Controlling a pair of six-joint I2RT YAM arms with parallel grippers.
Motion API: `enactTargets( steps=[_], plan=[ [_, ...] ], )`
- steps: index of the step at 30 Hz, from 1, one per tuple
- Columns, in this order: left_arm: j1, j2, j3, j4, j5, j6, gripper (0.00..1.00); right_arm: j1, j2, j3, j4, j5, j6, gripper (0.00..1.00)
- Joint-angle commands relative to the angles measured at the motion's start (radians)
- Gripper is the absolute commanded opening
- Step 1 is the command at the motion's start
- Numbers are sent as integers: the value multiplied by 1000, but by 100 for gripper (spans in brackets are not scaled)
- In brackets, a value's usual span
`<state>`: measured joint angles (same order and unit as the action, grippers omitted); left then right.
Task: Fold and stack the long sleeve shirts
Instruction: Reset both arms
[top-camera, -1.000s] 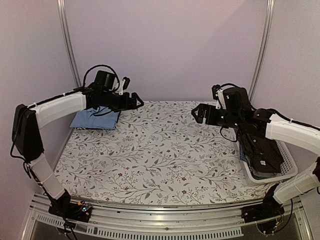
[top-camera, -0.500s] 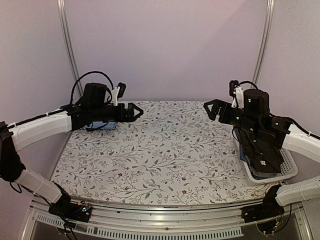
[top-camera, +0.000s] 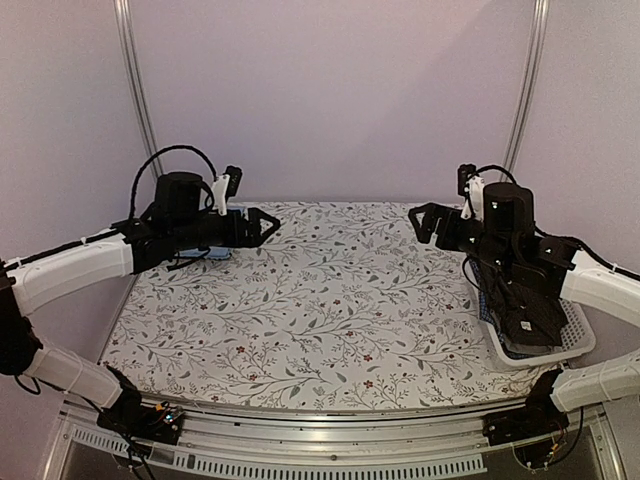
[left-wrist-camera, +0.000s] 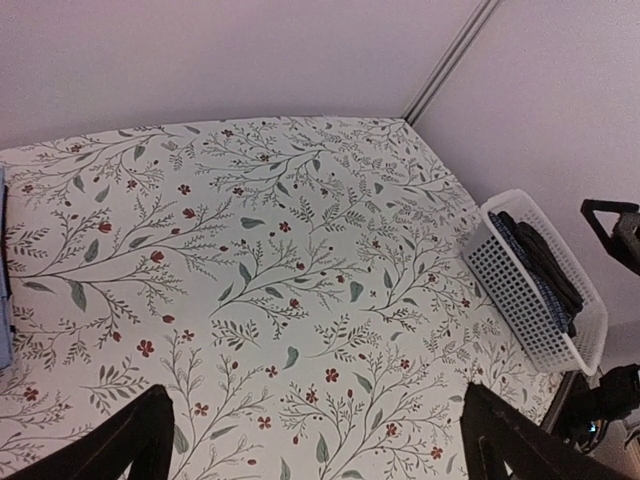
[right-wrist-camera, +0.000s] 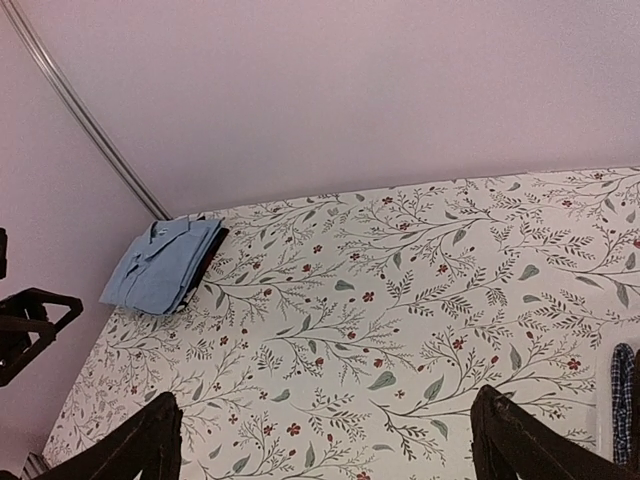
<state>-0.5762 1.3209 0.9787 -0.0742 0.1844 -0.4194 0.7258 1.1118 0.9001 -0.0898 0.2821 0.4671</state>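
Note:
A folded light blue shirt (right-wrist-camera: 160, 262) lies on a dark folded shirt at the table's far left corner; in the top view only a sliver of the light blue shirt (top-camera: 218, 253) shows behind my left arm. Dark checked shirts (top-camera: 528, 318) lie in the white basket (top-camera: 580, 345) at the right; the basket also shows in the left wrist view (left-wrist-camera: 520, 290). My left gripper (top-camera: 262, 225) is open and empty, raised above the table's left side. My right gripper (top-camera: 425, 222) is open and empty, raised above the table's right side, left of the basket.
The floral tablecloth (top-camera: 320, 310) covers the table. Pale walls and two metal posts (top-camera: 135, 90) stand behind it. The aluminium rail (top-camera: 320, 445) with the arm bases runs along the near edge.
My left arm has drawn back toward the left, covering most of the blue shirt stack. My right arm has swung right and back toward the basket. Both grippers stay open.

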Motion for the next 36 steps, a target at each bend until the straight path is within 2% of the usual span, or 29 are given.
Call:
enactTargets(
  steps=[1,36],
  plan=[
    [-12,-17,-17,51,-23,4,100,-4,8,17,23,46,-24,99],
    [-13,-27,-18,57,-17,-5,100,-4,-9,-6,40,76,-44,99]
  ],
)
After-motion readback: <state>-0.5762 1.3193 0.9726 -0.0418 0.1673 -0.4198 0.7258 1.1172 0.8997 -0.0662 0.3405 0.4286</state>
